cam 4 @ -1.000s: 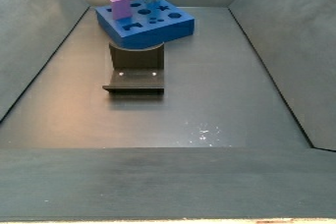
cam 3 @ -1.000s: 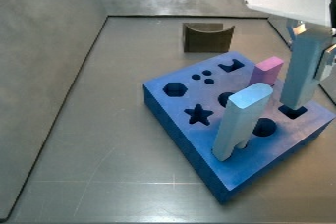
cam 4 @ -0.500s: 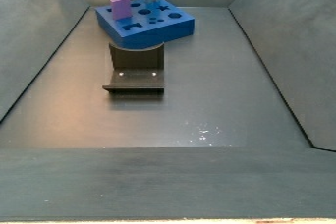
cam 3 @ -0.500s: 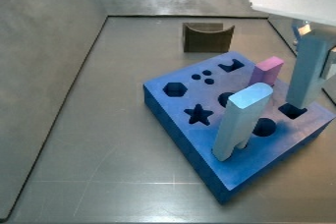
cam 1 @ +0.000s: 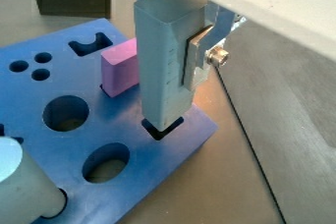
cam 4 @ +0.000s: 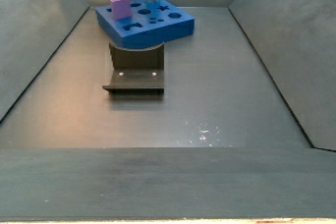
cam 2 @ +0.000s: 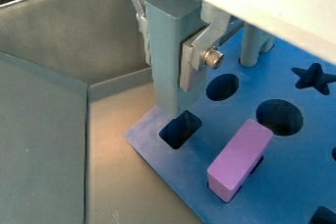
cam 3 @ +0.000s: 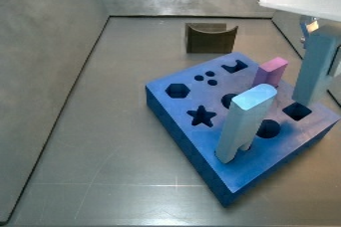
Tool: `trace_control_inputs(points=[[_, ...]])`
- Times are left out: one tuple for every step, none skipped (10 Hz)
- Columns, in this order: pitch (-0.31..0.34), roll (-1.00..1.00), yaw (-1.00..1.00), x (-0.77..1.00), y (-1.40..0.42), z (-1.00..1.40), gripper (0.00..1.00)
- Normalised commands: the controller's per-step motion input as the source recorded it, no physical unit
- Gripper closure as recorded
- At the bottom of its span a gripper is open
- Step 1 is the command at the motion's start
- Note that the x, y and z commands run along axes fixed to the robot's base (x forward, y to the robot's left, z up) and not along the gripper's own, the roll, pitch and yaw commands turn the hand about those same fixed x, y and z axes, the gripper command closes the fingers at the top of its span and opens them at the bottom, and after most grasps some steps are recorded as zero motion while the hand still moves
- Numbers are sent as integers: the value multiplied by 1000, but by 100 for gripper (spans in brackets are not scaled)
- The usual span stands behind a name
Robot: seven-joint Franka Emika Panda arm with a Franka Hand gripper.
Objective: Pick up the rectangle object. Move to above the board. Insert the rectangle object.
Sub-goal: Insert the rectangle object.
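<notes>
Here the gripper point(cam 1: 178, 46) clamps the rectangle object point(cam 1: 165, 61) upright just above the board point(cam 1: 79, 120) slot

The bar point(cam 1: 164, 66) between the gripper's point(cam 1: 168, 27) silver fingers point(cam 1: 199, 56) is pale sky-blue and plain. Below the fingers, the board point(cam 1: 92, 120) is royal blue, its cutouts dark. Beside the fingers stands a pink block point(cam 1: 120, 67). A thicker pale blue post point(cam 3: 245, 121) stands farther off. The fixture point(cam 3: 208, 38) is dark.
</notes>
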Motion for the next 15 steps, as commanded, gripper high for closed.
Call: trace_control_inputs(points=[[0, 0, 0, 0, 0, -20, 100], [0, 329, 0, 254, -149, -131, 100], [-3, 651, -91, 466, -254, -74, 100], [-123, 774, -160, 469, -254, -63, 100], [-197, 751, -151, 434, -191, -86, 100], [-191, 594, -57, 214, -151, -31, 100], [-271, 171, 0, -54, -14, -54, 100], [-309, 80, 0, -80, 0, -66, 100], [-209, 43, -11, 0, 0, -123, 100], [-143, 300, -69, 66, -77, -169, 100], [94, 97, 0, 469, 246, 0, 100], [346, 0, -34, 586, 426, 57, 100], [349, 0, -26, 486, 297, 26, 100], [377, 106, -60, 411, 0, 0, 100], [226, 523, 0, 469, -291, -137, 100]])
